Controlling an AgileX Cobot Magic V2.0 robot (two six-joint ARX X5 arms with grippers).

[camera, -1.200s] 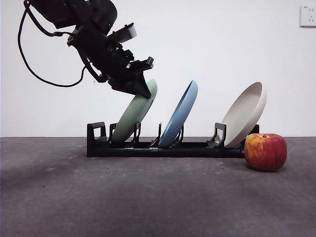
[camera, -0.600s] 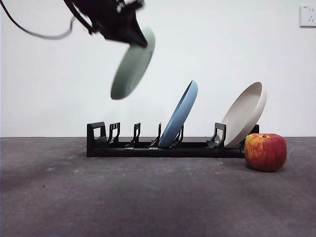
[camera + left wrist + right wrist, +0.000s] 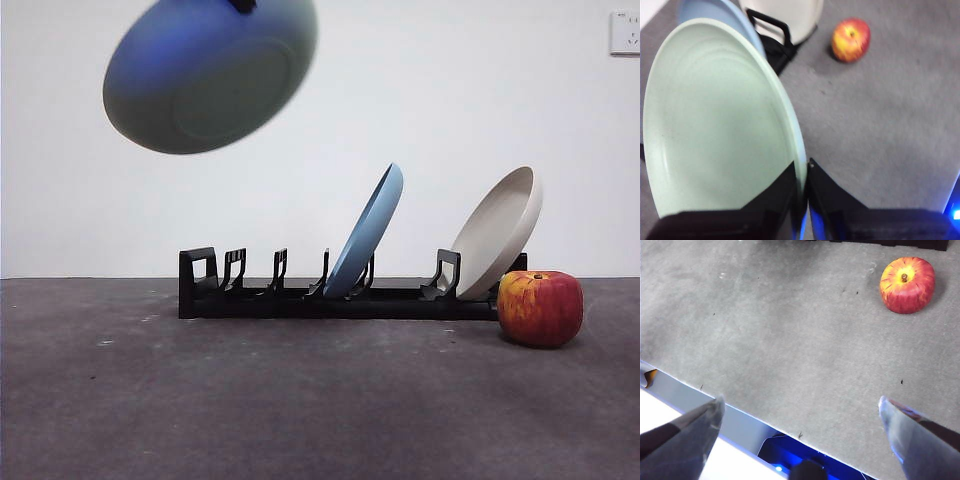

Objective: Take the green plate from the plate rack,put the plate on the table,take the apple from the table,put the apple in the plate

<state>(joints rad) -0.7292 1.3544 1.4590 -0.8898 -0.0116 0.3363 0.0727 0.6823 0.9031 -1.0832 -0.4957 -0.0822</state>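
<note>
The green plate [image 3: 210,72] hangs high above the left end of the plate rack [image 3: 340,300], tilted with its underside facing the front view and blurred by motion. My left gripper [image 3: 802,172] is shut on the rim of the green plate [image 3: 715,125]; only a black tip of it shows at the top of the front view. The apple [image 3: 540,308] rests on the table [image 3: 300,400] by the rack's right end. My right gripper [image 3: 801,404] hovers open over the table's near edge, well short of the apple [image 3: 906,284].
A blue plate [image 3: 365,235] leans in the rack's middle slot and a beige plate [image 3: 495,235] in its right slot. The rack's left slots hold nothing. A wall socket [image 3: 625,32] sits at the upper right.
The green plate has come out of the rack's left slot, risen and swung leftward, turning its underside toward the front view. The left arm has gone almost out of that picture.
</note>
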